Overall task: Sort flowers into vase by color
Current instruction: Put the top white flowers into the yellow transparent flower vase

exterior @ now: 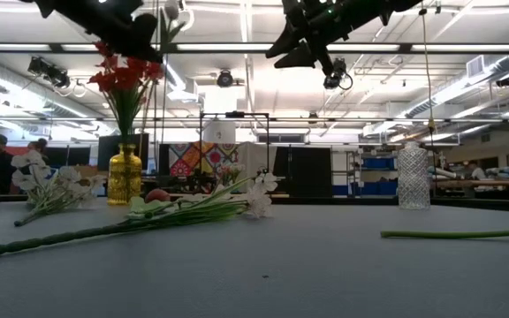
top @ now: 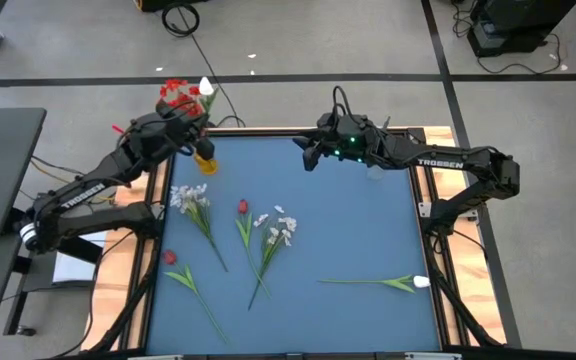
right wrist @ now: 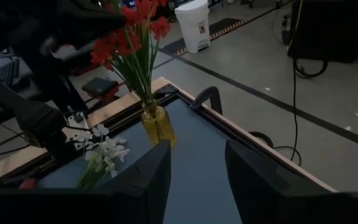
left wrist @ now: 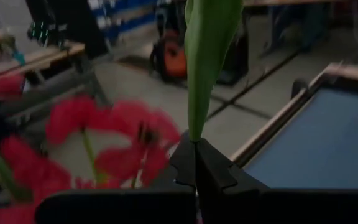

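My left gripper (top: 192, 126) is at the table's far left corner, above the yellow vase (top: 205, 161) that holds red flowers (top: 176, 96). It is shut on a green-stemmed flower (left wrist: 209, 56) with a pale bloom (top: 206, 88). My right gripper (right wrist: 194, 180) hangs open and empty over the far middle of the table. On the blue table lie white flowers (top: 190, 198), a red one (top: 242, 207), more white ones (top: 278, 230), another red one (top: 170, 257) and a white bud on a long stem (top: 420, 282). My left gripper pinches the flower's green stem or leaf base (left wrist: 194, 130) between its two shut fingers. The fingers reach out roughly level. The green part stands up out of the fingertips, lifted clear of the table, beside the red blooms (left wrist: 104, 137).
A clear glass vase (exterior: 413, 177) stands at the far right of the table, near my right arm. The wooden table frame (top: 148, 200) borders the blue surface. Cables and equipment lie on the floor beyond the far edge.
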Motion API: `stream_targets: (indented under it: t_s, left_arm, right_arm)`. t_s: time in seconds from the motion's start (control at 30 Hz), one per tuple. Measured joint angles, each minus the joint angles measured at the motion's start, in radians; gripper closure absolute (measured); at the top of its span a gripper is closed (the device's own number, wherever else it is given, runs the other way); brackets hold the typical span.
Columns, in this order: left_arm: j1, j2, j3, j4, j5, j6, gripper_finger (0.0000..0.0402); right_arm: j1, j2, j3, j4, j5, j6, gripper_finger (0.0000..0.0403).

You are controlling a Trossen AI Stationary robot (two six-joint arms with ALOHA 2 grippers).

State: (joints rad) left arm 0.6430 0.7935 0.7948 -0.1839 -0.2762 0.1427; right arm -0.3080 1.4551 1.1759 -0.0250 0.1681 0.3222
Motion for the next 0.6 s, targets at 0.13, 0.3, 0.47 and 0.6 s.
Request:
stream_targets:
  t_s: [0.13,0.3,0.47,0.6]
  left_arm:
    - [0.009,0.004,0.000,-0.042,-0.032,0.000,0.0401]
    - [0.009,-0.005,0.005,-0.007,-0.044,0.003,0.0401]
    - [0.009,-0.004,0.039,-0.027,-0.043,-0.011,0.0401]
    - [0.009,-0.003,0.039,-0.092,-0.043,-0.032,0.0401]
  right_arm:
    - [0.000,0.000,0.000,0.000,0.000,0.000,0.0243]
    - [-0.002,0.000,0.000,-0.012,-0.005,0.000,0.0243]
    - [-0.007,0.000,0.000,-0.047,-0.005,0.000,0.0243]
    - [-0.008,0.000,0.000,-0.051,-0.005,0.000,0.0243]
